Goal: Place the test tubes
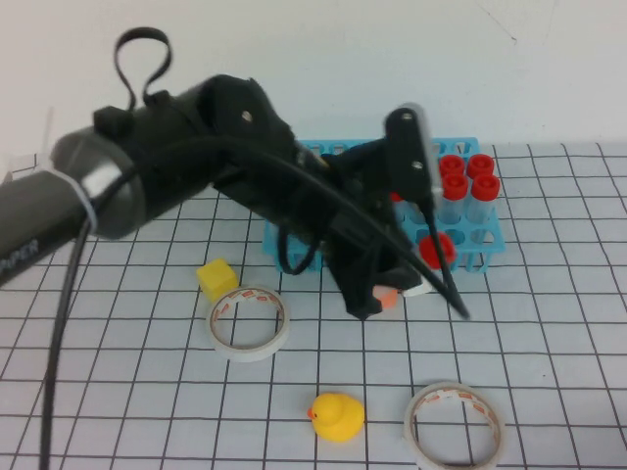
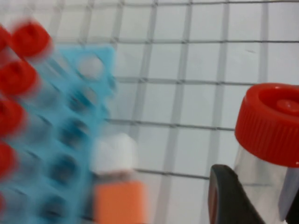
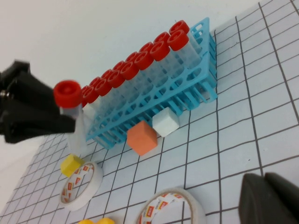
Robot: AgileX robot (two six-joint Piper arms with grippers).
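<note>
Black left arm hides half the blue rack from above. Left gripper, just before the rack, clamps a clear, red-capped test tube; right gripper sits closed, low, near a tape roll.

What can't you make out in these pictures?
High view: left arm hides much of the blue rack and the left gripper holding a test tube beside it.
Left wrist view: rack blurred; tube cut off by the edge.
Right wrist view: shut right gripper cropped at the corner.
</note>
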